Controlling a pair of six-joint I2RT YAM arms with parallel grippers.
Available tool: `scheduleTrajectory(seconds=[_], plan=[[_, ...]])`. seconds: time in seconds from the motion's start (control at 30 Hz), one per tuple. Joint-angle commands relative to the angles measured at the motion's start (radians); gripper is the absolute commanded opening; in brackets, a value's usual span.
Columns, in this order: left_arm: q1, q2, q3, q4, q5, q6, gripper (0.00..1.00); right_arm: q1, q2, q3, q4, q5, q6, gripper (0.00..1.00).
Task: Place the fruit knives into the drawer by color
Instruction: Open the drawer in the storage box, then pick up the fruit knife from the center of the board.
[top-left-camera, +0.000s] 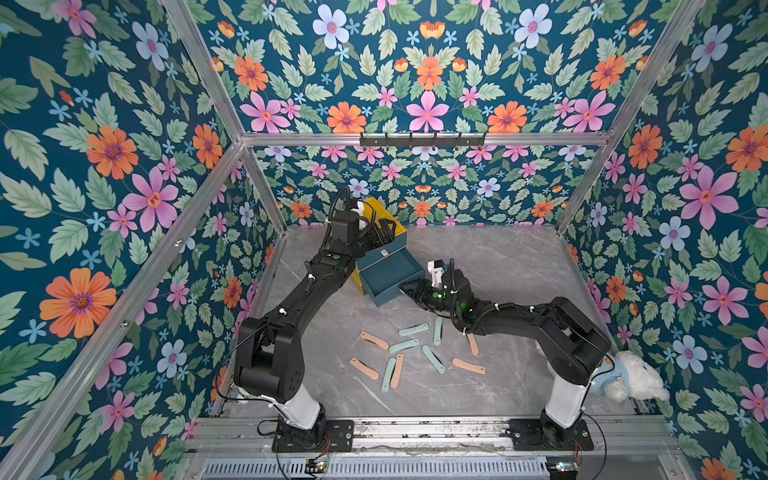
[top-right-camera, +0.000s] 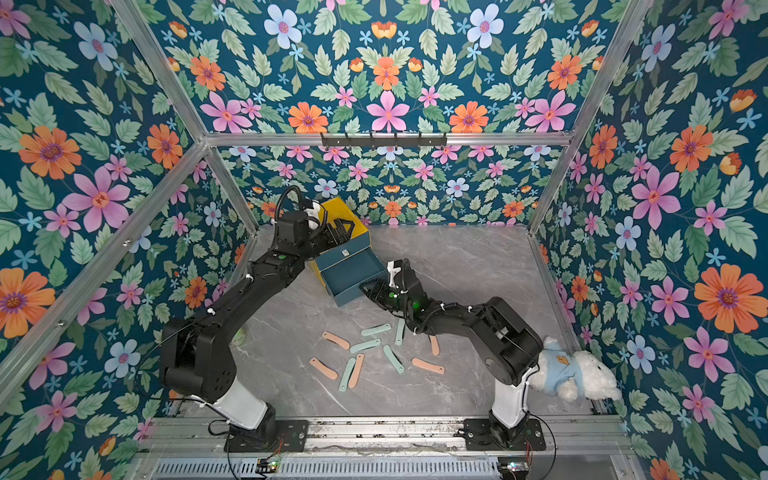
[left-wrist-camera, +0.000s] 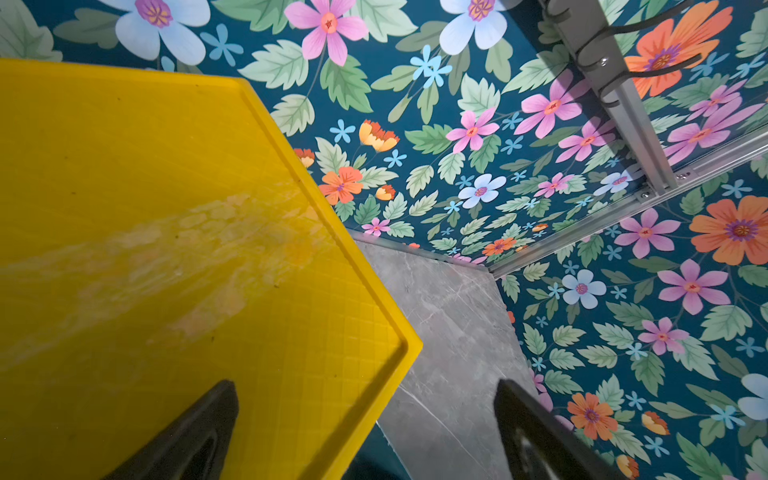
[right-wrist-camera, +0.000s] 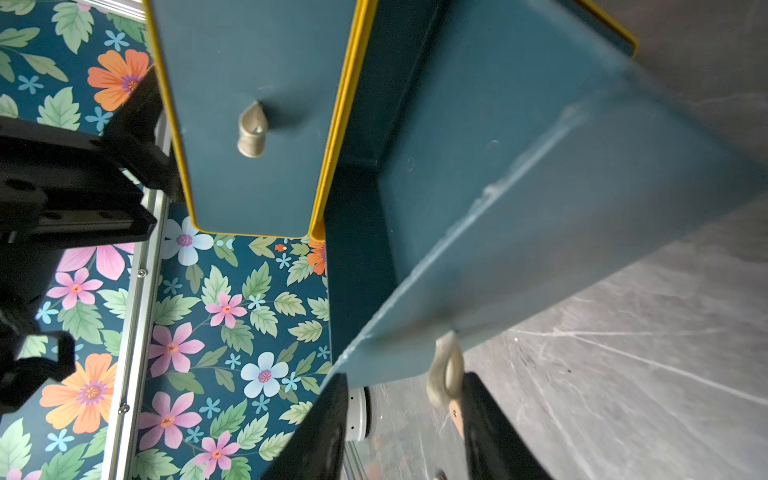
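The drawer cabinet (top-left-camera: 380, 212) (top-right-camera: 351, 216) is yellow and stands at the back left of the table. One teal drawer (top-left-camera: 390, 272) (top-right-camera: 353, 274) (right-wrist-camera: 540, 166) is pulled out, and its visible inside is bare. My left gripper (top-left-camera: 384, 235) (left-wrist-camera: 365, 388) is open over the cabinet's yellow top (left-wrist-camera: 166, 208). My right gripper (top-left-camera: 405, 289) (right-wrist-camera: 403, 382) is at the open drawer's front with its jaws apart. The pale pull tab (right-wrist-camera: 446, 374) lies beside one finger. Several pink and mint fruit knives (top-left-camera: 404, 345) (top-right-camera: 365, 345) lie scattered on the table in front.
A white plush toy (top-left-camera: 631, 374) (top-right-camera: 577, 374) in a blue shirt lies by the right arm's base. A closed drawer front with its tab (right-wrist-camera: 253, 129) sits above the open one. A black hook rail (top-left-camera: 422, 139) hangs on the back wall. Floral walls close in three sides.
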Motion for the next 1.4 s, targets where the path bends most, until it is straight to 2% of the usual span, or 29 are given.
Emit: scheduleTrajectory(seconds=[0.0, 0.13, 0.27, 0.43, 0.6, 0.7, 0.9, 1.17, 1.37], plan=[[0.001, -0.006, 0.076, -0.061, -0.003, 0.011, 0.99, 0.002, -0.049, -0.025, -0.029, -0.018, -0.046, 0.47], [0.002, -0.041, 0.181, -0.094, 0.012, 0.022, 0.99, 0.014, -0.160, -0.082, -0.132, -0.007, -0.120, 0.49], [0.002, -0.140, 0.167, -0.089, 0.033, 0.024, 0.99, 0.031, -0.323, -0.132, -0.325, 0.033, -0.222, 0.51], [0.000, -0.354, -0.081, -0.030, 0.038, 0.014, 0.99, 0.032, -0.493, -0.159, -0.681, 0.105, -0.328, 0.53], [0.000, -0.553, -0.391, -0.019, 0.039, -0.013, 0.99, 0.031, -0.575, -0.151, -1.005, 0.172, -0.405, 0.55], [0.000, -0.646, -0.541, -0.062, 0.012, -0.010, 0.99, -0.001, -0.552, -0.135, -1.170, 0.206, -0.419, 0.55], [0.000, -0.748, -0.700, -0.138, -0.044, -0.009, 0.99, -0.107, -0.465, -0.134, -1.231, 0.216, -0.484, 0.55], [0.000, -0.771, -0.768, -0.138, -0.042, -0.021, 0.99, -0.111, -0.221, 0.023, -1.352, 0.262, -0.584, 0.51], [0.000, -0.767, -0.779, -0.139, -0.036, -0.005, 0.99, -0.111, -0.160, 0.061, -1.421, 0.290, -0.613, 0.49]])
